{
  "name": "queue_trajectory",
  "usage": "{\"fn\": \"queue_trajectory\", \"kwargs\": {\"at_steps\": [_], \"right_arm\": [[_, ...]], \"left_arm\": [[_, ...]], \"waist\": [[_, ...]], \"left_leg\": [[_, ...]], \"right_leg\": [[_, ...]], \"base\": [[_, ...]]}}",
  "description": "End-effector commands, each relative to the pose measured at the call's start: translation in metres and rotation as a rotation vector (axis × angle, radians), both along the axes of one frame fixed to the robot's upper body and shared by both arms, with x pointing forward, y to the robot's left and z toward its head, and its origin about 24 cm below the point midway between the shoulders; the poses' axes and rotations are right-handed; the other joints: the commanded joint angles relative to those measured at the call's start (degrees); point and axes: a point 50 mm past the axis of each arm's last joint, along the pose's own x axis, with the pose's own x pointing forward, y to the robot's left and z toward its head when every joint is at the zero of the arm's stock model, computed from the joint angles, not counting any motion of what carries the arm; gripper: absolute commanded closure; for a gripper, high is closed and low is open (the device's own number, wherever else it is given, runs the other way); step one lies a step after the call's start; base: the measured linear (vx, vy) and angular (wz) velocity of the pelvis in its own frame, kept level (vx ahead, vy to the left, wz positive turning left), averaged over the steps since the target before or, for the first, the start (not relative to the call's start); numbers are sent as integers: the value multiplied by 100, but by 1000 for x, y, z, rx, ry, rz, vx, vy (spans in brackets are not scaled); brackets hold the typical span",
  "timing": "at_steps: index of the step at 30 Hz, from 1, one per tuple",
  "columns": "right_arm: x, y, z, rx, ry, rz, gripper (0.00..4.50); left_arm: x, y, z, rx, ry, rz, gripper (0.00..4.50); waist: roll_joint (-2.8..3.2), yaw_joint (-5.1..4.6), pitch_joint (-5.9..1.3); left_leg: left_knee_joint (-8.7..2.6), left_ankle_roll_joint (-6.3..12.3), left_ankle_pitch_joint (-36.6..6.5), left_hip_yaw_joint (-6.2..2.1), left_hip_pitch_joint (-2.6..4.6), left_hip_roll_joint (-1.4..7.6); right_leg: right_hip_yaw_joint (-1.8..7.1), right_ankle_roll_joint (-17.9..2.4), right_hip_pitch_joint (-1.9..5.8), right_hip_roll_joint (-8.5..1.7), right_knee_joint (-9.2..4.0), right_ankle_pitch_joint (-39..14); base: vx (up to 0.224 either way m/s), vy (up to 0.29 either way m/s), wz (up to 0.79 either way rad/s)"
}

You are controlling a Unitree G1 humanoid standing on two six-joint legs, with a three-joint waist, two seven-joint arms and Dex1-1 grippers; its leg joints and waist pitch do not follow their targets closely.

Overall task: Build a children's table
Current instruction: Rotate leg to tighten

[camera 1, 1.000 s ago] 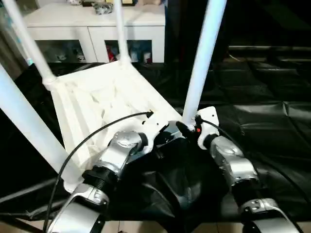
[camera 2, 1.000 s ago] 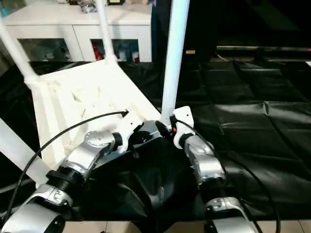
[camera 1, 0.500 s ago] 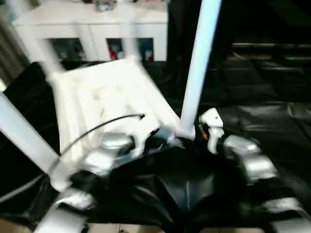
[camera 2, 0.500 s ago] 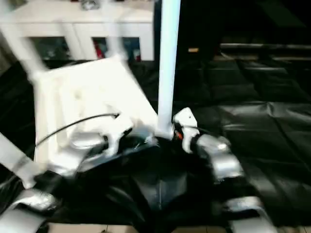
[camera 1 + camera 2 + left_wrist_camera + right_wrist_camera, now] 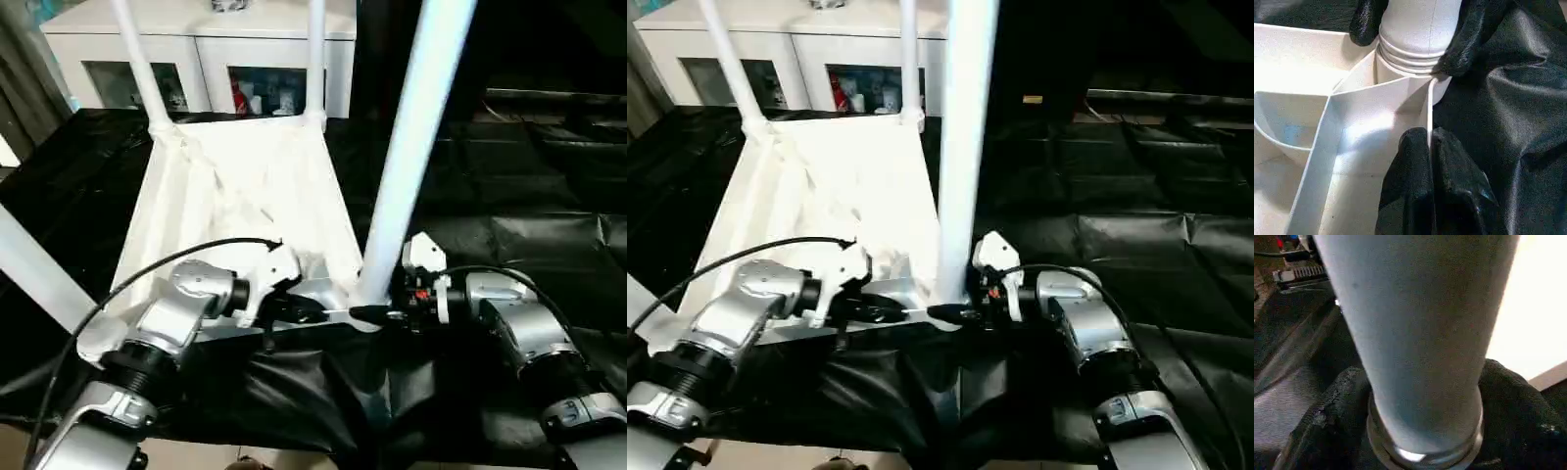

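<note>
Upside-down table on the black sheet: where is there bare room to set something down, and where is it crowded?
Free: the black sheet right of the near leg. Crowded: the tabletop's near edge, where the left pincer pinches the rim and the right pincer straddles that leg's base.

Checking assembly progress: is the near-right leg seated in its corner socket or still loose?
Seated and upright: the leg has its flared end in the tabletop's corner socket.
</note>
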Motion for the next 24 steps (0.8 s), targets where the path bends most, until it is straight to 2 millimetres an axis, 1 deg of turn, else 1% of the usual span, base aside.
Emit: {"fn": "queue_trajectory", "kwargs": {"at_steps": [1, 2, 4, 5, 7, 8, 9, 10, 11, 12, 13, 14, 15, 16, 17, 18, 19, 20, 21, 22, 23, 24], "right_arm": [[0, 4, 2, 20, -9, 3, 157], [0, 5, 1, 27, -8, -15, 157], [0, 6, -2, 41, -10, -59, 175], [2, 7, -5, 44, -14, -119, 174], [3, 7, -9, 40, -15, -171, 178], [6, 9, -16, 32, -18, -269, 179], [7, 9, -19, 28, -19, -312, 179], [9, 11, -22, 34, -13, -393, 179], [12, 15, -27, 32, -9, -486, 179], [13, 17, -29, 28, -8, -526, 180], [13, 20, -31, 22, -8, -562, 180], [13, 20, -31, 22, -8, -565, 180], [15, 26, -34, 14, -5, -624, 180], [15, 32, -36, 18, 3, -657, 180], [15, 36, -36, 22, 8, -666, 180], [14, 45, -37, 36, 20, -670, 180], [13, 52, -37, 46, 23, -658, 180], [11, 60, -35, 82, 31, -631, 180], [10, 65, -33, 108, 36, -611, 124], [9, 69, -32, 133, 37, -586, 124], [7, 70, -29, 145, 30, -527, 110], [6, 70, -27, 140, 24, -484, 110]], "left_arm": [[0, -3, 5, -27, -13, -18, 450], [0, -5, 5, -38, -14, -9, 450], [1, -9, 5, -56, -15, 10, 450], [3, -12, 4, -59, -27, 42, 450], [5, -14, 4, -66, -36, 69, 450], [10, -19, 4, -83, -57, 132, 450], [12, -21, 4, -90, -67, 165, 450], [16, -25, 5, -102, -77, 201, 450], [20, -31, 4, -108, -95, 251, 450], [22, -34, 4, -109, -106, 277, 450], [23, -37, 3, -114, -102, 303, 450], [23, -37, 3, -114, -102, 305, 450], [25, -42, 1, -117, -107, 353, 450], [27, -46, 0, -117, -110, 384, 450], [27, -48, -1, -116, -116, 401, 450], [29, -53, -2, -114, -129, 438, 450], [29, -56, -3, -118, -126, 449, 450], [28, -60, -3, -130, -123, 448, 450], [27, -62, -2, -142, -118, 441, 450], [26, -64, -1, -156, -109, 429, 450], [24, -64, 0, -162, -107, 394, 450], [22, -62, 1, -164, -105, 363, 450]], "waist": [[-80, 3, -384], [-81, 0, -384], [-73, -7, -386], [-63, -12, -385], [-70, -29, -374], [-65, -53, -366], [-70, -90, -354], [-66, -119, -353], [-74, -139, -347], [-79, -157, -336], [-78, -168, -333], [-75, -174, -331], [-75, -176, -338], [-57, -181, -332], [-60, -187, -331], [-68, -201, -336], [-65, -196, -338], [-78, -188, -335], [-70, -184, -339], [-61, -177, -345], [-38, -173, -345], [-45, -171, -348]], "left_leg": [[-376, 379, -933, -68, 126, 198], [-375, 382, -925, -65, 124, 197], [-370, 377, -894, -62, 124, 194], [-368, 369, -887, -63, 118, 194], [-384, 311, -998, -71, 124, 187], [-394, 249, -1072, -77, 113, 178], [-403, 170, -1186, -78, 124, 171], [-413, 109, -1284, -87, 123, 157], [-421, 81, -1343, -90, 129, 154], [-431, 28, -1462, -97, 140, 148], [-434, 13, -1507, -98, 137, 147], [-438, -13, -1546, -103, 141, 142], [-435, 0, -1556, -104, 136, 137], [-441, -7, -1557, -99, 145, 141], [-446, -17, -1563, -107, 142, 141], [-458, -21, -1555, -116, 127, 138], [-450, -16, -1561, -115, 129, 135], [-449, 15, -1570, -111, 142, 138], [-455, 55, -1577, -121, 123, 137], [-455, 82, -1576, -119, 127, 138], [-460, 85, -1572, -124, 129, 141], [-458, 109, -1578, -117, 124, 137]], "right_leg": [[159, -1492, 268, -273, -300, -693], [161, -1496, 265, -270, -301, -671], [162, -1517, 266, -266, -297, -582], [165, -1528, 264, -268, -291, -555], [165, -1490, 262, -267, -316, -699], [167, -1448, 269, -271, -328, -840], [175, -1407, 254, -273, -353, -1008], [176, -1340, 254, -275, -374, -1204], [178, -1302, 246, -273, -391, -1317], [179, -1212, 243, -271, -422, -1561], [185, -1170, 236, -277, -431, -1658], [184, -1087, 238, -276, -455, -1794], [188, -1038, 232, -273, -455, -1839], [191, -1017, 210, -260, -469, -1824], [189, -1014, 213, -262, -465, -1821], [182, -981, 231, -255, -460, -1827], [185, -970, 229, -259, -463, -1828], [194, -962, 213, -261, -476, -1823], [194, -955, 227, -267, -467, -1815], [196, -953, 221, -262, -467, -1761], [195, -964, 222, -261, -461, -1719], [193, -977, 230, -251, -462, -1626]], "base": [[0, 0, 0], [0, 0, 0], [0, 0, 0], [0, 0, 0], [0, 0, 0], [0, 0, 0], [0, 0, 0], [0, 0, 0], [0, 0, 0], [0, 0, 0], [0, 0, 0], [0, 0, 0], [0, 0, 0], [0, 0, 0], [0, 0, 0], [0, 0, 0], [0, 0, 0], [0, 0, 0], [0, 0, 0], [0, 0, 0], [0, 0, 0], [0, 0, 0]]}}
